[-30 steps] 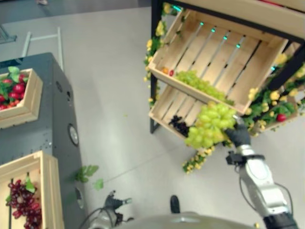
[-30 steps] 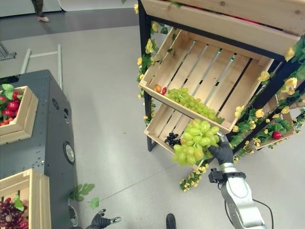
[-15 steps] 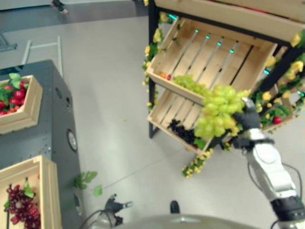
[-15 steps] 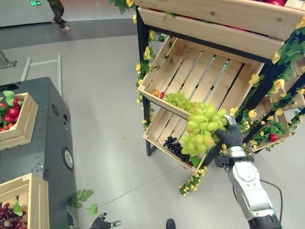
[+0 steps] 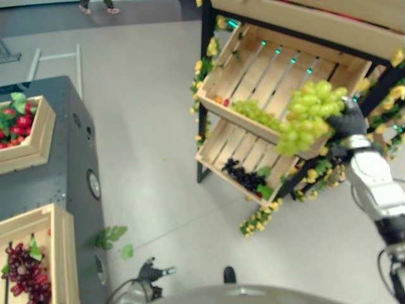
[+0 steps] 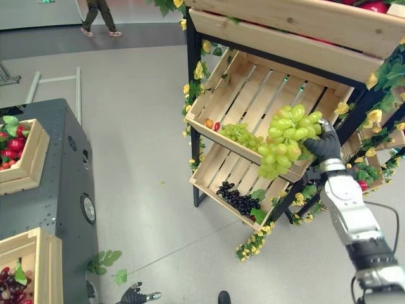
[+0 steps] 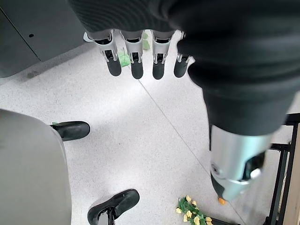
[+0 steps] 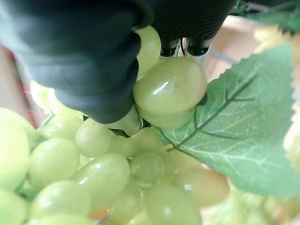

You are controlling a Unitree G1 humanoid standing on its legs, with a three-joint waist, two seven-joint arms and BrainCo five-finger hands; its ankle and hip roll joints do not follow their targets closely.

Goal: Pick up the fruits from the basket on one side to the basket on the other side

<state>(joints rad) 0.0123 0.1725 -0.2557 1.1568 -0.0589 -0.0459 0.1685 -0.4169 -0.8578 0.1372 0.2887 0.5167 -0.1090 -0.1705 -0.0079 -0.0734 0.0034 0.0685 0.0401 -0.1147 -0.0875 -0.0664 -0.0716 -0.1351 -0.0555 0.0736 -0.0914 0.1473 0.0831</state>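
My right hand (image 6: 326, 144) is shut on a large bunch of green grapes (image 6: 288, 139). It holds the bunch at the front right of the tilted middle crate (image 6: 278, 88) on the shelf. Up close, the grapes (image 8: 117, 173) and a green leaf (image 8: 243, 131) press against the curled fingers. That crate also holds a smaller green bunch (image 6: 240, 134) and small orange and red fruits (image 6: 212, 125). The crate below has dark grapes (image 6: 237, 199). My left hand (image 7: 136, 61) hangs low over the floor with straight fingers and holds nothing.
A dark grey cabinet (image 5: 69, 164) stands at the left with two wooden crates: one of red fruits (image 5: 16, 123), one of dark red grapes (image 5: 28, 272). Yellow flowers and leaves trim the black shelf frame (image 6: 190, 69). A person (image 6: 98, 16) walks at the far end.
My right hand has lifted the green bunch up and to the right, from in front of the lower crate to the middle crate's front edge. The view has also shifted slightly.
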